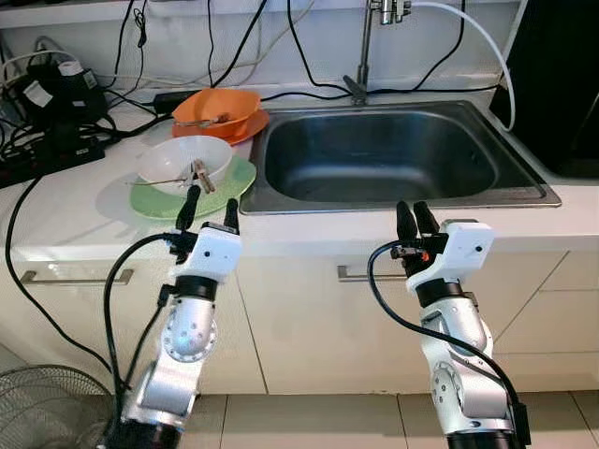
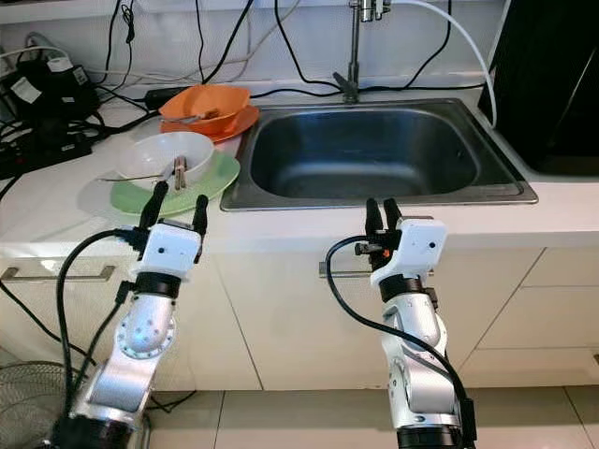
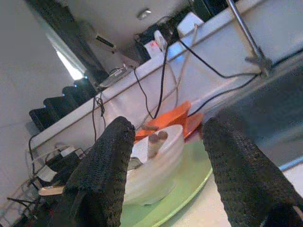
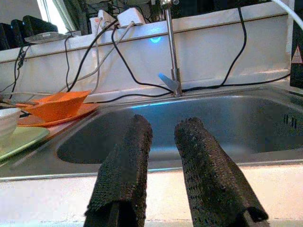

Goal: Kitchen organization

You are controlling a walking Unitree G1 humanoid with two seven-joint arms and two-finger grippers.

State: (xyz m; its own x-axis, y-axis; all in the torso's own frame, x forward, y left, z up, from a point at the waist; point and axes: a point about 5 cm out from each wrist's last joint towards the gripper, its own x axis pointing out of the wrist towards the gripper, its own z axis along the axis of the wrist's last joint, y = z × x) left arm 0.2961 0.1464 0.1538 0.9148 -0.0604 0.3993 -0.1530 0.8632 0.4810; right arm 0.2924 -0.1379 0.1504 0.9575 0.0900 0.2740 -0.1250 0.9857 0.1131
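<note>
The white counter runs across the room with 1 steel sink sunk into it and 1 tap behind. Left of the sink sit 2 stacks of dishes: a white bowl on a green plate, and behind it an orange bowl on an orange plate. Each bowl holds some utensils, though I can't make out what kind. Black cables crowd the back left corner. The left end effector hovers at the counter edge just before the green plate, fingers spread apart. The right end effector hangs before the sink's front rim, fingers close with a narrow gap.
</note>
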